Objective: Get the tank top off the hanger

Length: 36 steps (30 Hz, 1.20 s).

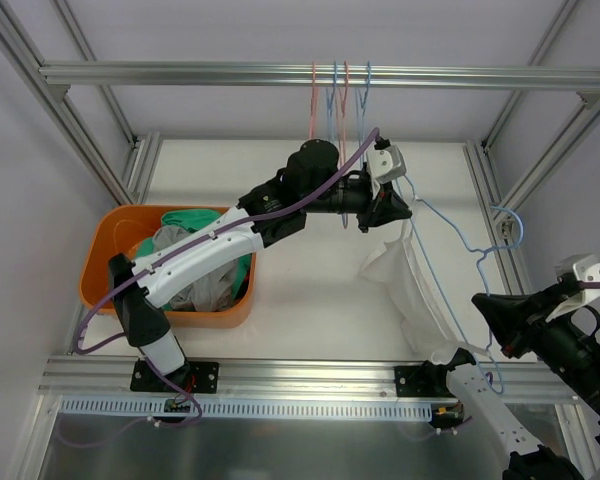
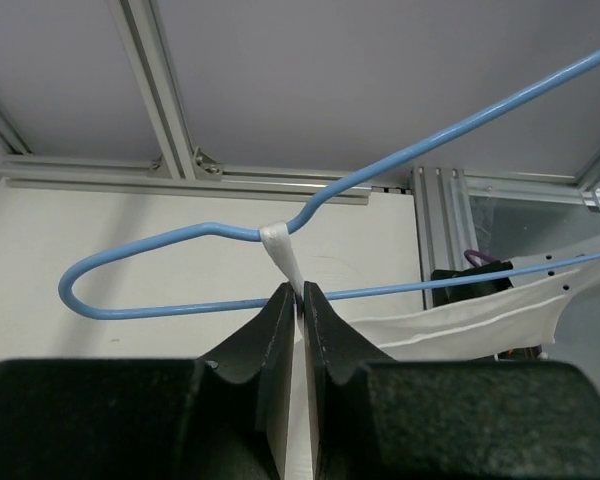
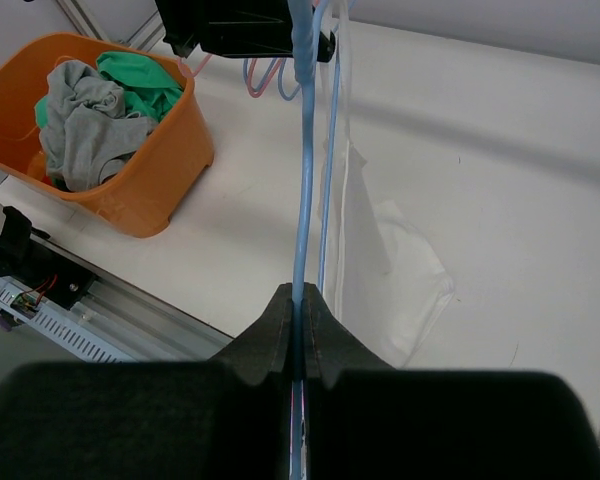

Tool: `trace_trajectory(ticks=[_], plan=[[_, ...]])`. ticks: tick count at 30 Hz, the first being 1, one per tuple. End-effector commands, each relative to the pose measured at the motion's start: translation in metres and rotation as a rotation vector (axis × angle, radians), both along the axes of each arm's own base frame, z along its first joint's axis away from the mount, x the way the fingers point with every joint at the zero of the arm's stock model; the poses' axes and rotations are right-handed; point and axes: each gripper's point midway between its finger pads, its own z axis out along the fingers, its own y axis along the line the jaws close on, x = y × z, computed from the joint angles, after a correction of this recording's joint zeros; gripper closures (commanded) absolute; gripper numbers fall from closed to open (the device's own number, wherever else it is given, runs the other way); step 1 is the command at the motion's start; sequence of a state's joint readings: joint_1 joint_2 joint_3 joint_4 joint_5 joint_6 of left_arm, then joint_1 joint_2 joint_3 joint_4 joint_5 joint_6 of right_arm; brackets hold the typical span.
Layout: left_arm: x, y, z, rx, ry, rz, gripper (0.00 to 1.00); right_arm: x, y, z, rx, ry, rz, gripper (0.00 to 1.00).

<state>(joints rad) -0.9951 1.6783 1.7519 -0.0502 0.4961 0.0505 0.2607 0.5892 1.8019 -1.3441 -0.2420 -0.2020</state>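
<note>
A white tank top hangs from a blue wire hanger held above the table's right half. My left gripper is shut on one white shoulder strap; in the left wrist view the strap loops over the hanger and runs into the closed jaws of the gripper. My right gripper is shut on the hanger wire. In the right wrist view the wire passes between the closed jaws of that gripper, and the tank top droops onto the table.
An orange bin with grey and green clothes sits at the left, and it also shows in the right wrist view. Several pink and blue hangers hang from the top rail. Aluminium frame posts border the table.
</note>
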Motion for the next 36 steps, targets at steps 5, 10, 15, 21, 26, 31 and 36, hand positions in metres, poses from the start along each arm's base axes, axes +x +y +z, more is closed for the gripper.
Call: trace_trajectory(ticks=[5, 10, 15, 21, 26, 31, 36], plan=[[-0.013, 0.014, 0.037, -0.084, -0.048, -0.013, 1.00, 0.010, 0.005, 0.017, 0.012, -0.057, 0.021, 1.00], [-0.002, 0.017, 0.048, -0.117, -0.052, 0.057, 1.00, 0.008, 0.006, 0.015, 0.011, -0.056, 0.028, 1.00], [0.039, 0.044, 0.075, -0.194, 0.001, 0.376, 1.00, 0.010, 0.012, -0.008, -0.026, 0.000, 0.079, 1.00], [0.093, 0.090, 0.085, -0.249, 0.050, 0.792, 1.00, -0.018, 0.012, -0.010, -0.024, -0.072, 0.149, 1.00], [0.087, 0.077, 0.081, -0.217, 0.085, 0.727, 1.00, -0.038, 0.008, 0.004, 0.000, -0.179, 0.171, 1.00], [0.019, 0.038, 0.080, -0.180, 0.081, 0.274, 1.00, -0.019, -0.020, 0.031, 0.081, -0.342, -0.045, 1.00], [-0.051, 0.028, 0.063, -0.150, 0.110, -0.127, 1.00, 0.003, -0.042, 0.072, 0.308, -0.613, -0.222, 1.00]])
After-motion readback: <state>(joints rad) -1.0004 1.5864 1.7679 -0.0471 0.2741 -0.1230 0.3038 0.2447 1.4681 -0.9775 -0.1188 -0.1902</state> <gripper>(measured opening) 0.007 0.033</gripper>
